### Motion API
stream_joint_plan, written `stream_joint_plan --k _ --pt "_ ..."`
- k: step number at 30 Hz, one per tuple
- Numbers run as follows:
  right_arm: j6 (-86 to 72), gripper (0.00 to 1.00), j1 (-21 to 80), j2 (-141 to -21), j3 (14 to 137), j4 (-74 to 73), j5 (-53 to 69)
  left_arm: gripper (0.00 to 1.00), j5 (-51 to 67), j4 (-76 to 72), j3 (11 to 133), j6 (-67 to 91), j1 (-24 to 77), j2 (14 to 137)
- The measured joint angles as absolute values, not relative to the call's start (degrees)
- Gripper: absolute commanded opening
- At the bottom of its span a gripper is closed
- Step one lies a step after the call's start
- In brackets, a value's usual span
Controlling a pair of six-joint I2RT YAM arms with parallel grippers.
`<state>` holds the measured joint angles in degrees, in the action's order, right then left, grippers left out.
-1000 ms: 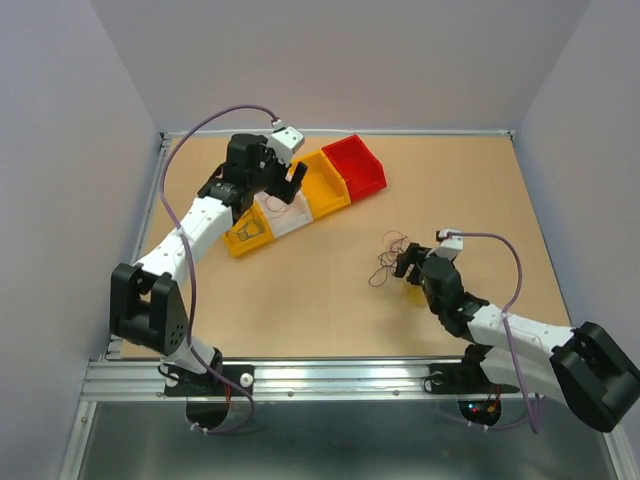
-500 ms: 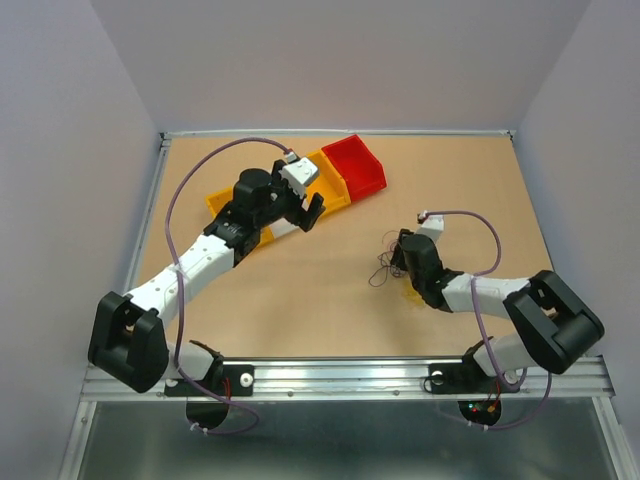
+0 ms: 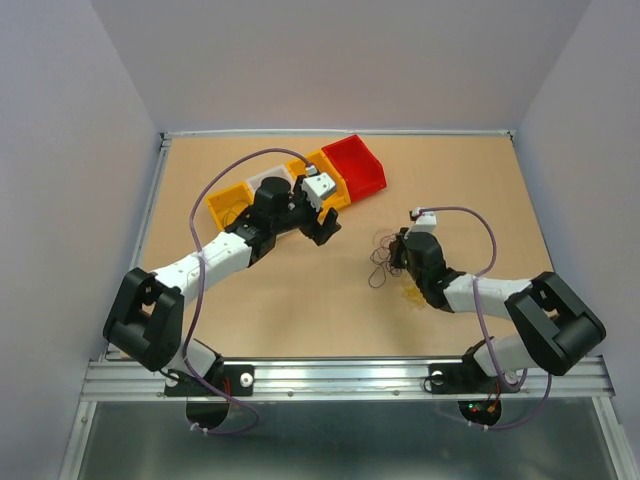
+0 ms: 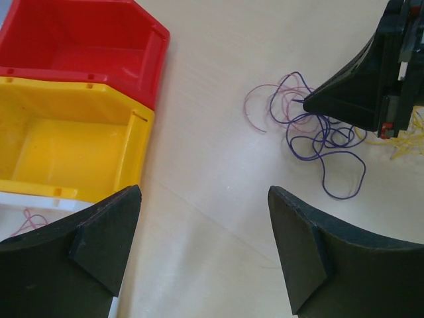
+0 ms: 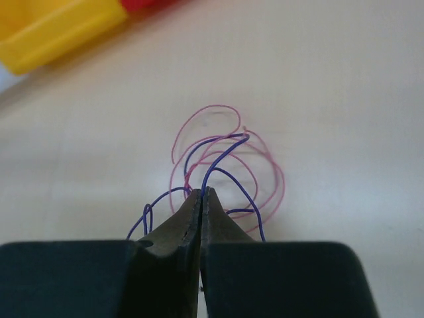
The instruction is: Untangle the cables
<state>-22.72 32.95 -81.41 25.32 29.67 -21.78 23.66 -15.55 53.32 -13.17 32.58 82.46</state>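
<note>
The right claw [image 5: 201, 192] is pressed tight together. It is pinching the cables [image 5: 222, 159] at its very tip. Purple and pink loops stick out in front of it and lie flat on the desk [image 5: 318, 79]. It grips low down at the edge of the clump, I think so it can pull one wire away from the rest.

The left claw [image 4: 204, 195] is spread wide and holds nothing. It hangs over the desk and points at the clump, near it but not touching. I think it is there to catch the other wires when the right one pulls.

Just beside the right claw lies a little heap of yellow wires [image 4: 404, 139]. By the left claw stand a red bin [image 4: 156, 59] and a yellow bin [image 4: 73, 99], side by side, with nothing showing inside. A pink wire [image 4: 26, 222] lies in the white bin [image 4: 26, 199] next to them. So the bins look like homes for the wires once they are pulled free.
</note>
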Motion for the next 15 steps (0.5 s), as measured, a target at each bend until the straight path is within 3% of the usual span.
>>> stream_joint_plan --k 7,15 --pt "-18.83 0.01 33.85 -71.94 19.90 37.36 -4.05 0.89 26.22 -16.75 52.84 -12.95 33.56 82.56" --pt "-16.16 0.01 35.77 -68.10 17.54 40.47 5.02 0.88 29.78 -16.95 52.90 -12.99 34.28 85.84"
